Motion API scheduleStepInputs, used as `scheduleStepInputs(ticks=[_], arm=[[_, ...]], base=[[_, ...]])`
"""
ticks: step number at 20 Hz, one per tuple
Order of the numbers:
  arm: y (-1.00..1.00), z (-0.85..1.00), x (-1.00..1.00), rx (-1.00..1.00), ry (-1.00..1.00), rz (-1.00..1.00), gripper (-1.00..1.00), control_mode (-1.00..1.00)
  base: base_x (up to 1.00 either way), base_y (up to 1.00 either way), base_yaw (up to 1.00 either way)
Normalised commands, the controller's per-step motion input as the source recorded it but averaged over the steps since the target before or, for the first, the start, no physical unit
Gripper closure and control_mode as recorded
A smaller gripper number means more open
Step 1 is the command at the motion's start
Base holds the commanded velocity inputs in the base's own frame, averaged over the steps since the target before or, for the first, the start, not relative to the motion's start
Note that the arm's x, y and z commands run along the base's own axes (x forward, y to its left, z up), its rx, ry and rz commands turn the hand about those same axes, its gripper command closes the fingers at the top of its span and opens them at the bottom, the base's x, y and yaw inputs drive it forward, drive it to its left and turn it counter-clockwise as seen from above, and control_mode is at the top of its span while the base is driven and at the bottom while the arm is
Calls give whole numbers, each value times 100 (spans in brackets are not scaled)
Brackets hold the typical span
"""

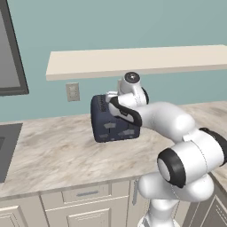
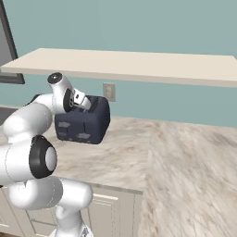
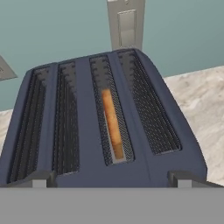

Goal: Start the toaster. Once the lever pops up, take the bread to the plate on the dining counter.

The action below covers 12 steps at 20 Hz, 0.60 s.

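Note:
The dark navy four-slot toaster (image 1: 111,122) (image 2: 83,125) (image 3: 92,131) stands on the marble counter (image 1: 66,150) near the back wall. A golden-brown bread (image 3: 112,124) slice sits low in its third slot from the left in the hand view. My gripper (image 3: 113,180) hovers just above the toaster's front edge, open wide, one fingertip (image 3: 41,179) at each side and nothing between them. In both base views the arm's wrist (image 1: 131,95) (image 2: 65,95) bends over the toaster top. The plate and the dining counter are out of view.
A wall outlet (image 1: 72,91) (image 2: 109,91) (image 3: 126,24) sits behind the toaster. A beige shelf (image 1: 133,62) (image 2: 129,62) runs overhead. A dark recessed panel (image 1: 6,146) lies in the counter at left. The counter extends to the right (image 2: 194,176).

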Motion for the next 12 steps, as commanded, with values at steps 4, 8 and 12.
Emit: scheduleStepInputs(ticks=[4,8,12], arm=[[0,-1,1,0,0,0,-100,-100],[0,-5,0,0,0,0,-100,-100],[0,-2,0,0,0,0,-100,-100]], base=[[0,0,0],[0,0,0],[0,0,0]])
